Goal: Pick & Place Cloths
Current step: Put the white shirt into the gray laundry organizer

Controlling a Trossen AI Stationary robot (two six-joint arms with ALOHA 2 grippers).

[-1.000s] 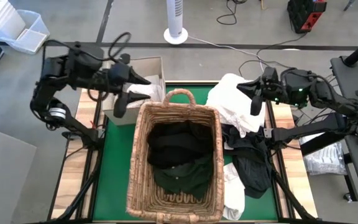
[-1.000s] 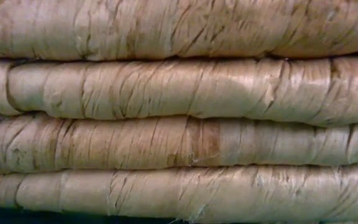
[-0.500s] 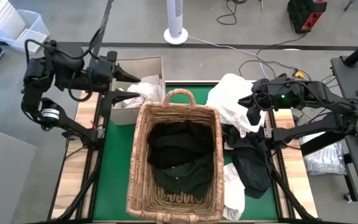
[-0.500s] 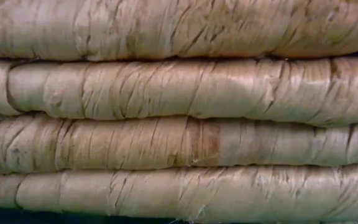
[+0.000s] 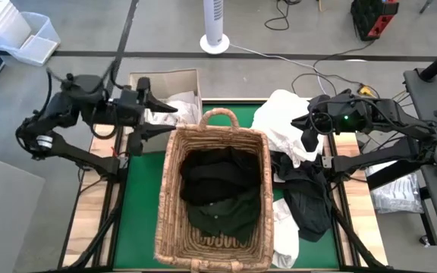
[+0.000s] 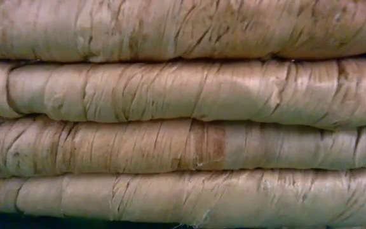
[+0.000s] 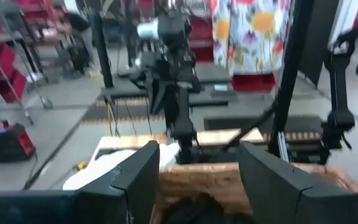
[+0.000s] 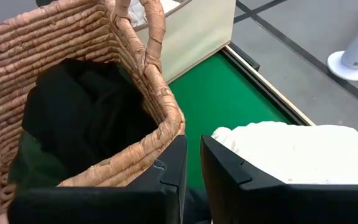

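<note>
A wicker basket [image 5: 212, 189] stands mid-table on the green mat [image 5: 139, 197], with black and dark green cloths [image 5: 217, 186] lying inside it. To its right, a white cloth [image 5: 283, 125] lies heaped on black cloths [image 5: 308, 199], and another white cloth [image 5: 283, 236] lies nearer the front. My left gripper [image 5: 160, 119] is open with nothing between its fingers, and hangs level beside the basket's far left corner [image 7: 197, 163]. My right gripper [image 5: 308, 140] is shut and slants down above the gap between the basket rim [image 8: 166, 106] and the white cloth [image 8: 291, 149].
A cardboard box [image 5: 165, 87] with white material inside stands at the far left, just behind my left gripper. The basket's handle [image 5: 218, 115] arches over its far rim. The basket's woven wall [image 6: 183, 114] fills the low view. A clear bag [image 5: 397, 193] lies off the table's right side.
My left arm has folded back toward the table's left edge, and its gripper has tipped up to level, still open beside the box. My right gripper has tipped further downward over the white cloth and then kept still. The cloths have not moved.
</note>
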